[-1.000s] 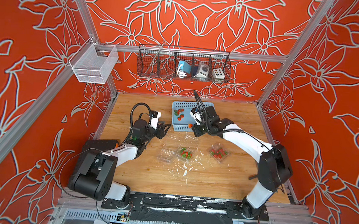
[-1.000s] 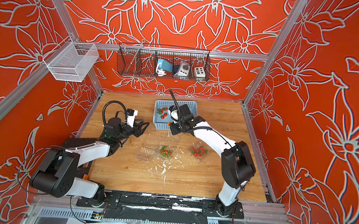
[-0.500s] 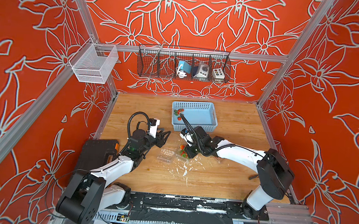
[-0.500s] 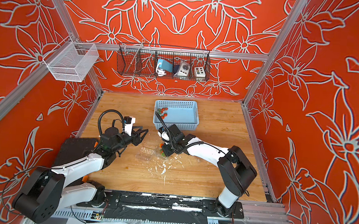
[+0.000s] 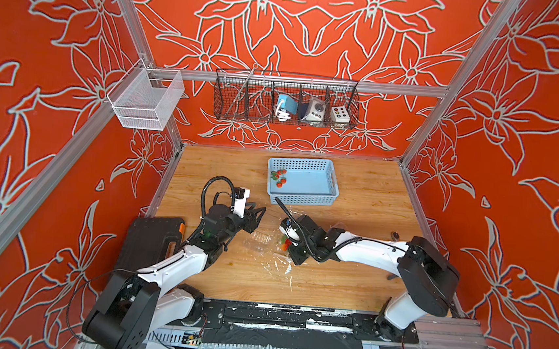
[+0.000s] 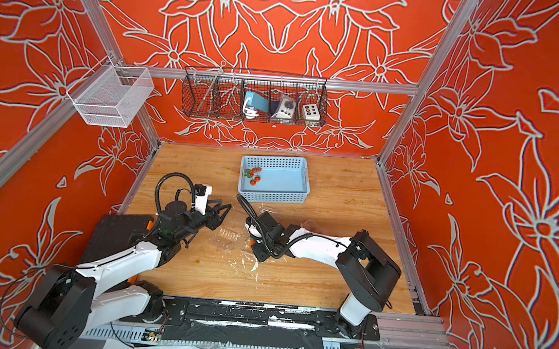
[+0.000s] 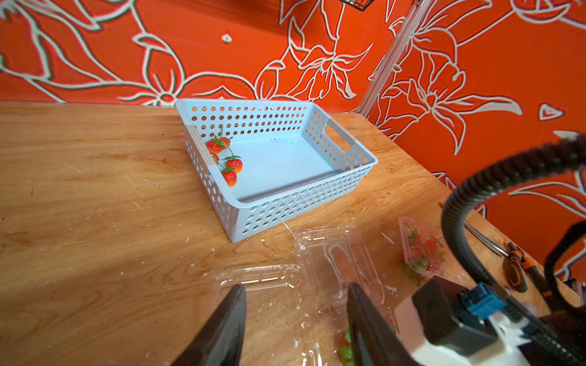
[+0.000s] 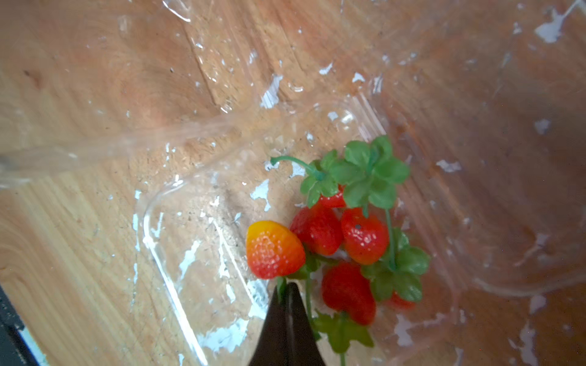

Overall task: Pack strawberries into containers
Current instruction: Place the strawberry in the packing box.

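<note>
- strawberries: a few red ones with green caps, sitting in a corner of the blue basket
- containers: clear clamshells. This open container has five-ish berries, and another container holds some too

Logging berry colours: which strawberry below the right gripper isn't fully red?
The yellow-tipped strawberry, its stem at the right gripper: it fades to yellow-orange, while the other strawberries in the container are solid red.

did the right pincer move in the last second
Yes: the right pincer came away from the blue basket toward the front, and holds a strawberry over a clear container.
</note>
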